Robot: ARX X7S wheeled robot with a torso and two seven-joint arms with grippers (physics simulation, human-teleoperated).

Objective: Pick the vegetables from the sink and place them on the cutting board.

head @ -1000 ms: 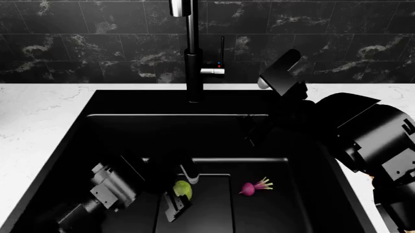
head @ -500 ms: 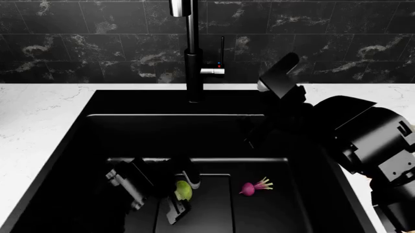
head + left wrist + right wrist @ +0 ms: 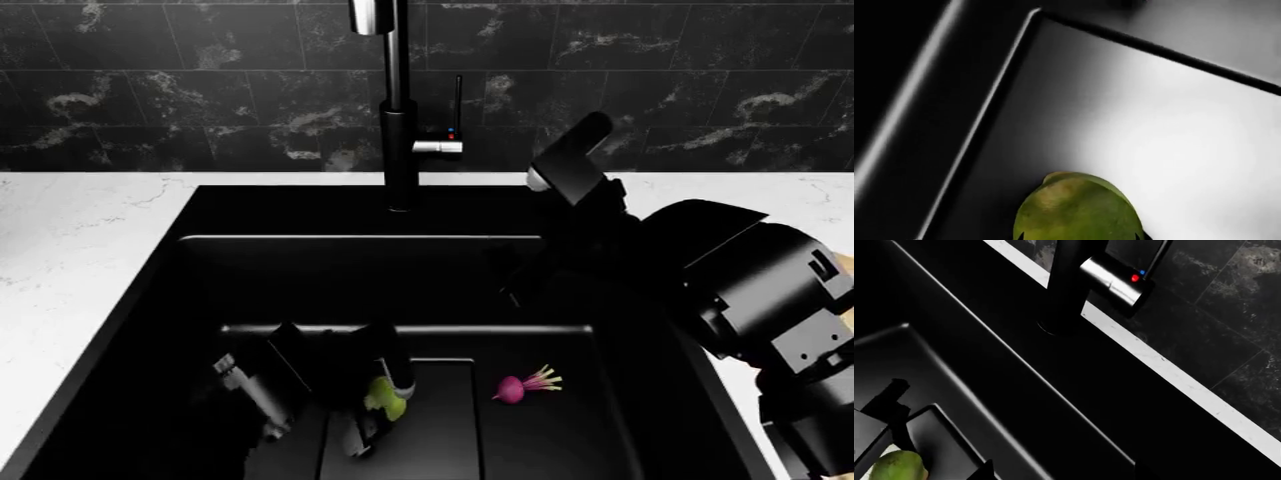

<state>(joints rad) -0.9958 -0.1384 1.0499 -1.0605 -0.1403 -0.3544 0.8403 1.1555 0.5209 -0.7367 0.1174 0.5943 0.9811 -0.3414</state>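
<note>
Reaching down into the black sink (image 3: 160, 300), the left gripper (image 3: 379, 405) sits on the lower floor of the basin with its two fingers on either side of the yellow-green mottled ball (image 3: 384, 397). From the head view one finger (image 3: 398, 375) stands on the faucet side of the ball and the other lies on the near side, both right against it, so the jaws look closed on the ball. Whether the ball is off the floor cannot be told. In the left wrist view the ball (image 3: 1076, 210) fills the edge nearest the camera, green with a brownish patch, over the grey stepped floor of the sink (image 3: 1174, 130).

Just to the right of the ball, apart from it and on the same recessed floor, lies the magenta radish (image 3: 511, 388), its thin pink-green stems pointing toward the right wall of the sink.

High over the right rear part of the sink, the right arm is raised near the faucet (image 3: 398, 120). Its gripper (image 3: 567, 160) hangs beside the faucet's steel lever and holds nothing; how far apart its jaws stand cannot be told. The right wrist view looks down at the faucet base (image 3: 1071, 285), the lever with its red and blue dots, a strip of white marble counter (image 3: 1187, 385) and dark marbled wall tiles (image 3: 1227, 300), with the ball (image 3: 897, 466) in a corner.
</note>
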